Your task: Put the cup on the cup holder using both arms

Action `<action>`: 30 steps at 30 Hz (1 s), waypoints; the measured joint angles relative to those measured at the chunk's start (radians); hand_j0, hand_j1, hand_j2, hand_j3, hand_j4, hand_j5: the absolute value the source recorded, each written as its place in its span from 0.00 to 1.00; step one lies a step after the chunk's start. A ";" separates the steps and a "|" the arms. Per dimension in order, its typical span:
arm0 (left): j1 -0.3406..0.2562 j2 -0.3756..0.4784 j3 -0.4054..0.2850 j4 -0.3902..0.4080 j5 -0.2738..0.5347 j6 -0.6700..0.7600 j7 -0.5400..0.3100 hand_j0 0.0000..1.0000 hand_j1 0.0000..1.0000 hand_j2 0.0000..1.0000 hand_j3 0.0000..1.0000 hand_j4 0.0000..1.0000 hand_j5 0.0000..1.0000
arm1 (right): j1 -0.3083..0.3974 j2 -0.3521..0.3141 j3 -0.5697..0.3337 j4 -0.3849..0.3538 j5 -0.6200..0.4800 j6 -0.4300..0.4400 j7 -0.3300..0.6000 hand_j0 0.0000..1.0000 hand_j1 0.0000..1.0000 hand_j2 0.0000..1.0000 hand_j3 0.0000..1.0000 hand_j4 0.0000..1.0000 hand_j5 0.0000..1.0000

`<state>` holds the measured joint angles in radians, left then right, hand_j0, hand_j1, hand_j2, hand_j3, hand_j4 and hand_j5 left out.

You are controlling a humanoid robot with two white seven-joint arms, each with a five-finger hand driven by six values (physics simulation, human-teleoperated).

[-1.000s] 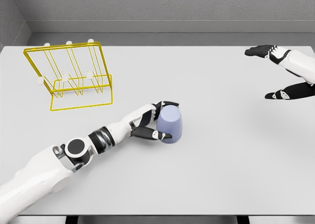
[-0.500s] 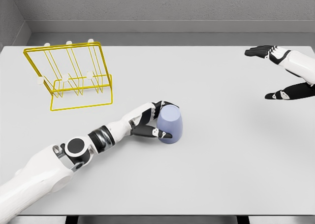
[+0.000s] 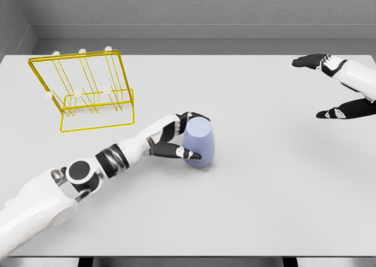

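A pale lavender cup (image 3: pixel 200 142) stands upside down near the middle of the white table (image 3: pixel 264 185). My left hand (image 3: pixel 183 138) is shut on the cup from its left side, thumb across the front and fingers curled around the far side. The yellow wire cup holder (image 3: pixel 85 91) with white-tipped pegs stands at the far left of the table, well apart from the cup. My right hand (image 3: pixel 330 85) hovers at the far right edge with its fingers spread, holding nothing.
A grey wall runs behind the table's far edge. The table's front edge lies along the bottom of the view.
The left arm has drawn up and slightly left, taking the cup with it a little toward the holder. The right hand has not moved.
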<state>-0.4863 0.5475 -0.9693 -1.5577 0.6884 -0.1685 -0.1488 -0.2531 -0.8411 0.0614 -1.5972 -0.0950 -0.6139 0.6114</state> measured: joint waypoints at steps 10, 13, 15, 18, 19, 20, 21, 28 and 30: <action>-0.002 0.083 0.028 -0.065 0.003 0.000 0.002 0.69 0.69 0.69 0.69 0.69 0.69 | 0.000 0.000 0.000 -0.002 0.000 0.000 0.000 1.00 1.00 1.00 1.00 1.00 1.00; -0.002 0.102 0.040 -0.075 0.003 0.000 0.002 0.69 0.69 0.69 0.69 0.69 0.69 | 0.000 0.000 0.000 -0.002 0.000 0.000 0.000 1.00 1.00 1.00 1.00 1.00 1.00; -0.002 0.116 0.049 -0.082 0.003 0.000 0.002 0.70 0.70 0.70 0.70 0.70 0.70 | 0.000 0.000 0.000 -0.001 0.000 0.000 0.000 1.00 1.00 1.00 1.00 1.00 1.00; -0.002 0.135 0.063 -0.092 0.003 0.000 0.002 0.70 0.70 0.70 0.70 0.70 0.70 | 0.000 0.000 0.000 -0.002 0.000 0.000 0.000 1.00 1.00 1.00 1.00 1.00 1.00; -0.002 0.142 0.068 -0.095 0.003 0.000 0.002 0.70 0.70 0.70 0.70 0.70 0.70 | 0.000 0.000 0.000 -0.002 0.000 0.000 0.000 1.00 1.00 1.00 1.00 1.00 1.00; 0.000 0.149 0.074 -0.098 0.003 -0.001 0.002 0.70 0.70 0.70 0.70 0.70 0.70 | 0.000 0.000 0.000 -0.002 0.000 0.000 0.000 1.00 1.00 1.00 1.00 1.00 1.00; 0.000 0.155 0.080 -0.100 0.003 -0.001 0.002 0.70 0.70 0.70 0.70 0.70 0.70 | 0.000 0.000 0.000 -0.002 0.000 0.000 0.000 1.00 1.00 1.00 1.00 1.00 1.00; 0.000 0.192 0.110 -0.117 0.004 -0.003 0.003 0.71 0.71 0.71 0.71 0.71 0.71 | 0.000 0.000 0.000 -0.002 0.000 0.000 0.000 1.00 1.00 1.00 1.00 1.00 1.00; 0.000 0.201 0.118 -0.123 0.004 -0.003 0.003 0.71 0.71 0.71 0.71 0.71 0.71 | 0.000 0.000 0.000 -0.002 0.000 0.000 0.000 1.00 1.00 1.00 1.00 1.00 1.00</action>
<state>-0.4863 0.7484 -0.8510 -1.6809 0.6928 -0.1714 -0.1460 -0.2531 -0.8411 0.0614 -1.5992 -0.0950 -0.6139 0.6114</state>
